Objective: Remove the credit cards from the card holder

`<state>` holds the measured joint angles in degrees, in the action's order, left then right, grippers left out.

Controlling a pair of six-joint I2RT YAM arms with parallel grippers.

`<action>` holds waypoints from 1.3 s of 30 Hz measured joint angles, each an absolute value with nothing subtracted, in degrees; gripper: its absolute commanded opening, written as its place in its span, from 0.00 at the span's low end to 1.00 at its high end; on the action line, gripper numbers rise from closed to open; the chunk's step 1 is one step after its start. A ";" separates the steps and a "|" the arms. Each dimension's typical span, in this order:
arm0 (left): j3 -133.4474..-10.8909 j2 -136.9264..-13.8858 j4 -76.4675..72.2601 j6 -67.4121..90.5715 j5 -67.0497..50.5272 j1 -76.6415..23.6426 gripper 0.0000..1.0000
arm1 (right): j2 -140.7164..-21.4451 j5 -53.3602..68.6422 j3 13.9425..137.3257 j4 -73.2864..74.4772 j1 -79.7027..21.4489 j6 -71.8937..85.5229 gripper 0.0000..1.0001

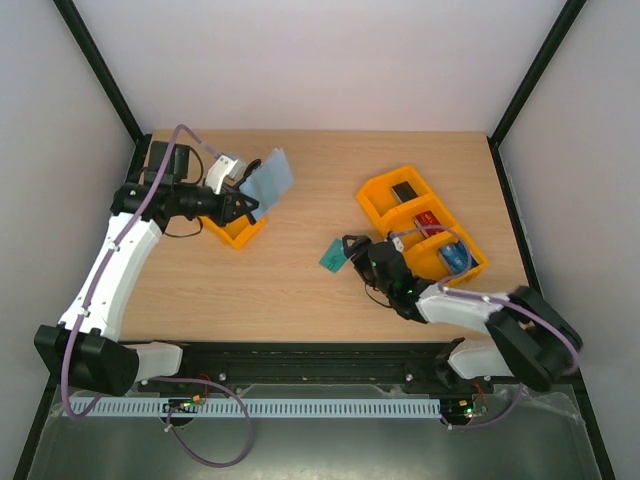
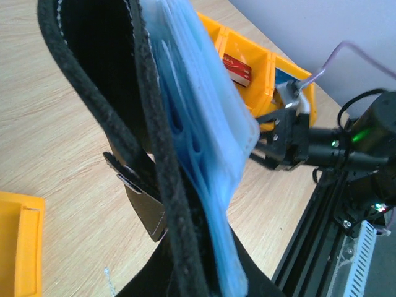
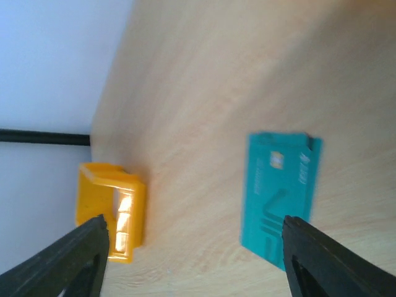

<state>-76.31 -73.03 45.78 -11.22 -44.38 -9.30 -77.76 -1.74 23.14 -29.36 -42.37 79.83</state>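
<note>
already, one teal credit card lies out flat near the middle of the table, under the right gripper, whose jaws stand apart and empty. the card holder hangs open toward the far left corner, pinched tight in the left gripper. whether more cards sit in its sleeves cannot be told.

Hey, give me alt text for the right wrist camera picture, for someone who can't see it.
A teal credit card lies flat on the wooden table, just beyond the right gripper, whose dark jaws stand open and hold nothing. Farther off to the left sits a small orange tray, near a white wall.
</note>
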 measured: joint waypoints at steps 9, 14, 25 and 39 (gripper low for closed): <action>-76.09 -73.06 49.17 -15.59 -50.52 -10.09 0.02 | -55.72 2.07 37.67 -20.27 -42.37 42.24 0.84; -76.66 -73.19 53.34 -20.21 -54.74 -12.05 0.02 | -56.14 14.87 51.00 -16.62 -42.85 28.32 0.79; -77.71 -74.02 57.25 -25.02 -56.80 -14.13 0.02 | -73.76 25.96 59.79 -11.86 -47.09 24.40 0.74; -77.73 -74.46 59.79 -26.65 -56.82 -13.82 0.02 | -77.58 30.02 60.38 -12.21 -47.18 25.04 0.12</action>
